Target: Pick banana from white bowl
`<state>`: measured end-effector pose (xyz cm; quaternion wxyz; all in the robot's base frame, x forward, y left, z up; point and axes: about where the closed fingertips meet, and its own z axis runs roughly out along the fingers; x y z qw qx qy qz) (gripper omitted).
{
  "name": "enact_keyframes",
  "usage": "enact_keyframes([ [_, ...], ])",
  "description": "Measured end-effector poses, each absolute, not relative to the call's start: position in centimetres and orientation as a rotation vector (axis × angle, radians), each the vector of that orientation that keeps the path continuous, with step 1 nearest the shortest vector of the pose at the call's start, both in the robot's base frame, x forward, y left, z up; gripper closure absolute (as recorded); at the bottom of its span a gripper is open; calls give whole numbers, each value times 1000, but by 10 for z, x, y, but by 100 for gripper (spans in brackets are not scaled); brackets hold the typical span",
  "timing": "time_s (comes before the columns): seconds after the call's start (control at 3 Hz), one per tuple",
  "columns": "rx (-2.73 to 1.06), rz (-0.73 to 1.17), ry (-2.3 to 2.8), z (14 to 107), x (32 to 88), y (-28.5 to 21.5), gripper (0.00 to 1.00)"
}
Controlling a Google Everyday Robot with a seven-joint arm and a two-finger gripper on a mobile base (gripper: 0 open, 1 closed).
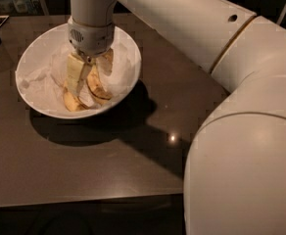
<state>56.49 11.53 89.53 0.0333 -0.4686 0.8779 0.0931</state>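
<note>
1. The pincer [90, 82] hangs from the white arm [182, 23] and points down into the white bowl [128, 58].
2. The pincer is open. Its 2 fingers [77, 75] stand apart, 1 on each side of the banana's upper end.
3. The banana [97, 88] lies inside the white bowl on the crumpled paper lining [37, 77], near the bowl's centre. Contact between fingers and banana cannot be determined.
4. A paler second banana [70, 102] lies just beside it, toward the bowl's near wall.
5. The white bowl rests on the dark desk [84, 165], at its far-left part.
</note>
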Motion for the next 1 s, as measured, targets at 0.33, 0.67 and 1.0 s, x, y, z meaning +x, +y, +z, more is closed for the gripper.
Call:
enact_keyframes([
  [0.33,-1454,294,2713,888,567,119,35],
  [0.67,-1438,295,2745,878,573,115,49],
  [1.0,-1380,288,2792,870,582,102,58],
])
